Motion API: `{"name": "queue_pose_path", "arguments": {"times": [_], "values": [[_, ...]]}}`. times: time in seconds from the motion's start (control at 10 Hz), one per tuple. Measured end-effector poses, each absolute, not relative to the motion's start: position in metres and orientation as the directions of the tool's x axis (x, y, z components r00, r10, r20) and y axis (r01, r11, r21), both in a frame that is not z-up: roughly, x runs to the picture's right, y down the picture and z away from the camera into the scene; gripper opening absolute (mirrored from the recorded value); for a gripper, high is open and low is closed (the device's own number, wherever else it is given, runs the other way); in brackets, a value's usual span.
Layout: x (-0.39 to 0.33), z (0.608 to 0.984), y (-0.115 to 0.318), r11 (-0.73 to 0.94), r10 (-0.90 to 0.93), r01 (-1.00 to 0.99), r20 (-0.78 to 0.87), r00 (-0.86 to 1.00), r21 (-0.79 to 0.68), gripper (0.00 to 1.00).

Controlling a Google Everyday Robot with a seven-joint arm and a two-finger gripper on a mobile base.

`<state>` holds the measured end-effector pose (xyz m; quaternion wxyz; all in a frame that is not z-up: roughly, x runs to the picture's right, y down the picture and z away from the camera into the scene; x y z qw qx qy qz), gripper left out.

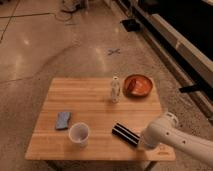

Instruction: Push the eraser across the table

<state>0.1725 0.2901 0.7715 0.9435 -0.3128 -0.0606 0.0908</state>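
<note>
Square light wooden slatted table [85,97]. Blue sponge-like pad [62,120] near left. White cup [79,134] just right of it, by near edge. Small clear bottle [115,90] upright, middle-far. Black oblong eraser with pale stripe [125,134] lying angled, near right. Round orange-brown bowl [138,85] far right. White arm's gripper [143,143] down at eraser's right end; its grip state, can't tell tbh.

The arm [182,140] is smooth, glossy white, made of thick rounded tubular segments. A domed white cap [170,119] bulges up and right of the gripper [142,143], the arm's greyish, shadowed left tip, over the table's [90,95] near-right part.
</note>
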Motion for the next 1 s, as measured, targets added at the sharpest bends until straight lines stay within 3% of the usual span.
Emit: {"name": "queue_pose_path", "arguments": {"times": [1.0], "values": [[0.112, 0.786, 0.257, 0.828, 0.136, -0.024, 0.159, 0.978, -0.560, 0.00]]}}
